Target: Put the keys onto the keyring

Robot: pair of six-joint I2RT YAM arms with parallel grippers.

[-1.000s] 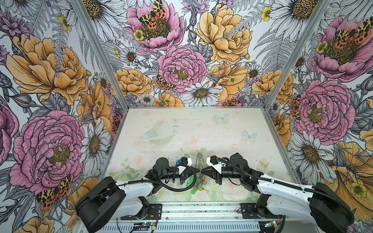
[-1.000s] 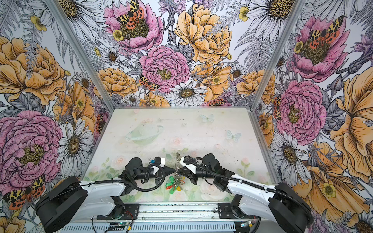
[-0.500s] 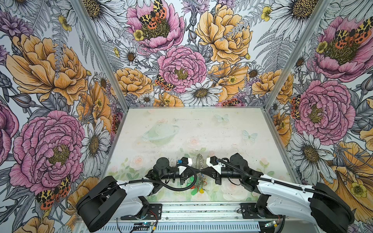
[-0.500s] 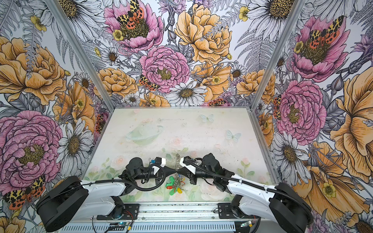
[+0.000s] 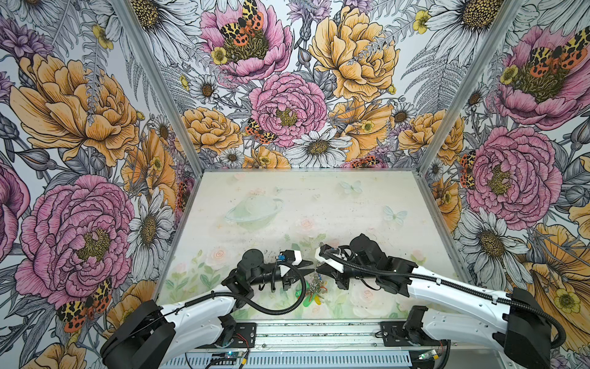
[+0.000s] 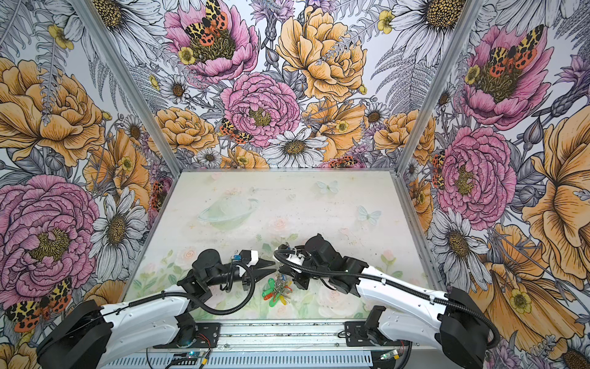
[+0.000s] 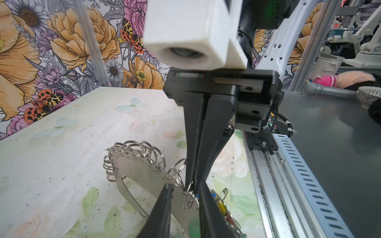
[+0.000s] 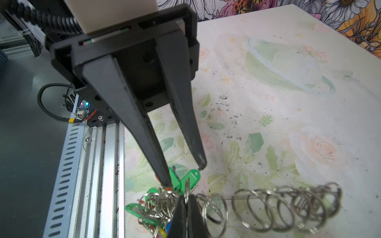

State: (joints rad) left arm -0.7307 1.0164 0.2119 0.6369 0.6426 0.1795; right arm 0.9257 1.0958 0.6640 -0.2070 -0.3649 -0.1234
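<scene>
The right gripper (image 7: 192,185) is fully closed on the rim of the flat grey oval metal keyring (image 7: 142,171), gripping one of its small silver wire rings (image 7: 142,147). The left gripper (image 8: 185,175) stands narrowly open, tips just beside the right gripper. The key with blue plastic tag (image 8: 169,226) shows only as a blue sliver just below the right gripper's tips, beside green-tagged keys (image 6: 276,294).

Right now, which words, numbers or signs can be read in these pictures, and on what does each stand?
No text can be read for certain.
keyring: tiny stamped marks along its edge, too small and blurred to read.
green tag: pale label, no writing legible.
</scene>
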